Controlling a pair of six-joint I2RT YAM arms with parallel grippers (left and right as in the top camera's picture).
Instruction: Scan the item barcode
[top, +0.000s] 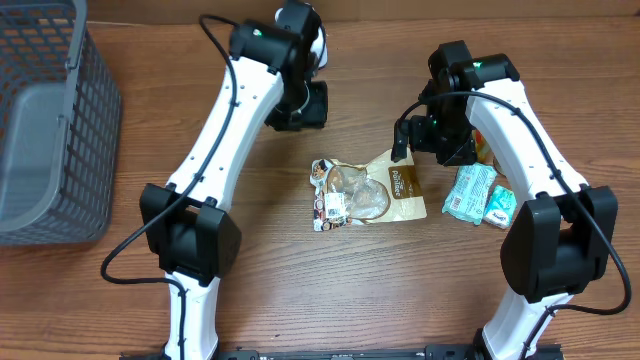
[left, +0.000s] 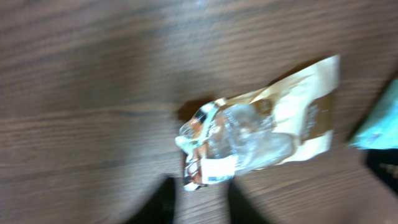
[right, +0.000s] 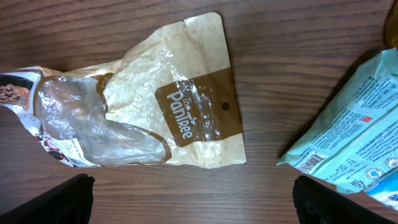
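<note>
Looking at bag (top: 365, 192) flat mid-desk (top: 300, 290), long axis roughly left-right, slightly tilted. Have right claw (right: 193, 199) spread wide, empty, just beyond bag's right end, so likely the nearer arm. Can't tell on left claw (left: 200, 196): blurred, fingers (left: 152, 205) drawn close, nothing between; sits beyond bag's left end, further off. Tight on right: teal packets (top: 480, 195) just beside. Open desk left and front; basket (top: 50, 130) well apart, far left. Suggest right-arm pick.

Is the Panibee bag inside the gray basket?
No, the Panibee bag lies flat on the wooden table, well away from the gray basket at the left edge.
</note>
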